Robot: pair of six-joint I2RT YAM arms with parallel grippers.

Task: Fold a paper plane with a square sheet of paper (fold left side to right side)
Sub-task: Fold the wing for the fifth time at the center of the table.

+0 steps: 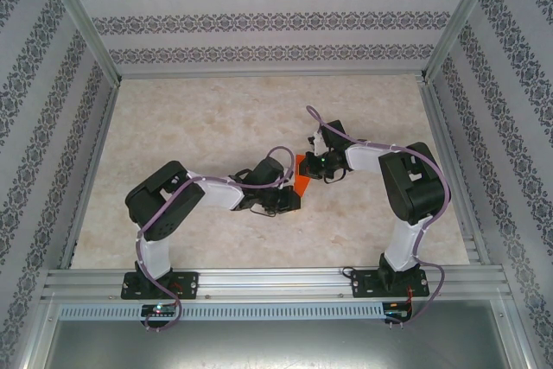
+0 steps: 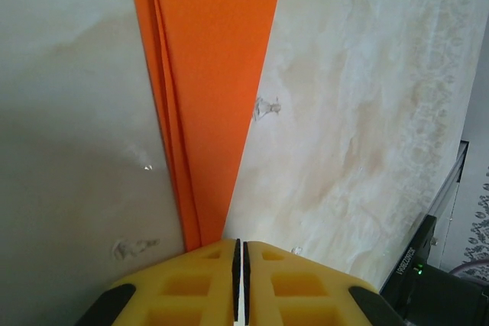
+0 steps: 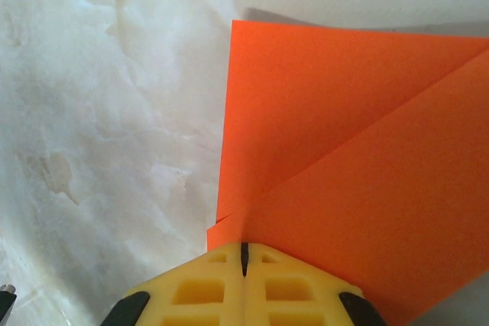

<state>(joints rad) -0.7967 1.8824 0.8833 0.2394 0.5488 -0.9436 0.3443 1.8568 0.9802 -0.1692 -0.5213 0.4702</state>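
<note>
Paper [image 1: 302, 183] wedge, long axis near-far, narrow end at left hand [image 2: 241, 243]. Left hand part open, right hand [image 3: 244, 248] closed at its corner. Marbled bench [image 1: 199, 127], patterned walls [image 1: 259, 19].

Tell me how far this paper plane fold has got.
Done: the orange paper is already folded, with a diagonal flap over it and stacked layers in the left wrist view. In hand: the left gripper is part open at its narrow end, the right gripper shut at a corner. Left: in the right wrist view it looks too wide for a finished dart.
</note>
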